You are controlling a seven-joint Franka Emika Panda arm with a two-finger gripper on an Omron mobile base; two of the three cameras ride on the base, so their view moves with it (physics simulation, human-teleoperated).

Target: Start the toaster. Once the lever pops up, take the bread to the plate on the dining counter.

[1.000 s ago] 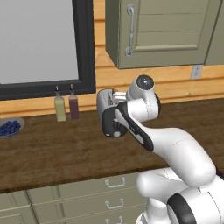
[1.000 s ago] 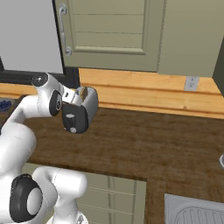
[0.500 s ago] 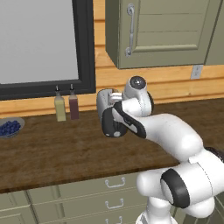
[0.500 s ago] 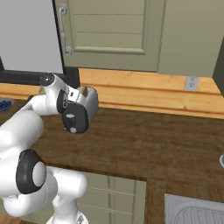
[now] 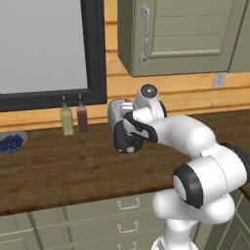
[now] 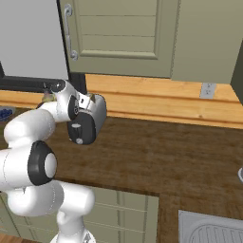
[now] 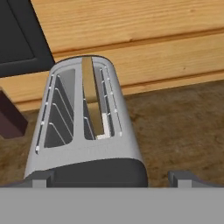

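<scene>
The silver toaster (image 7: 83, 131) stands on the wall counter by the wooden backsplash, its black end panel (image 6: 81, 129) turned toward me. A tan bread (image 7: 89, 79) slice stands in one slot, its top edge about level with the slot; the other slot is bare. My gripper (image 7: 110, 178) hangs just above the toaster's black end and is open, with one fingertip (image 7: 183, 178) well off to the side and the other at the opposite corner. In the base views my white hand (image 5: 141, 124) sits over the toaster (image 5: 117, 114). The plate and the dining counter are out of view.
Two small bottles (image 5: 67, 121) (image 5: 82, 118) stand left of the toaster under a black-framed window. A bowl of blueberries (image 5: 10, 142) sits further left. A green wall cabinet (image 5: 185, 39) hangs above. A sink (image 6: 213, 232) lies at the counter's near right.
My arm's elbow and upper links have swung forward and folded closer in. The hand has stayed over the toaster, which has not moved.
</scene>
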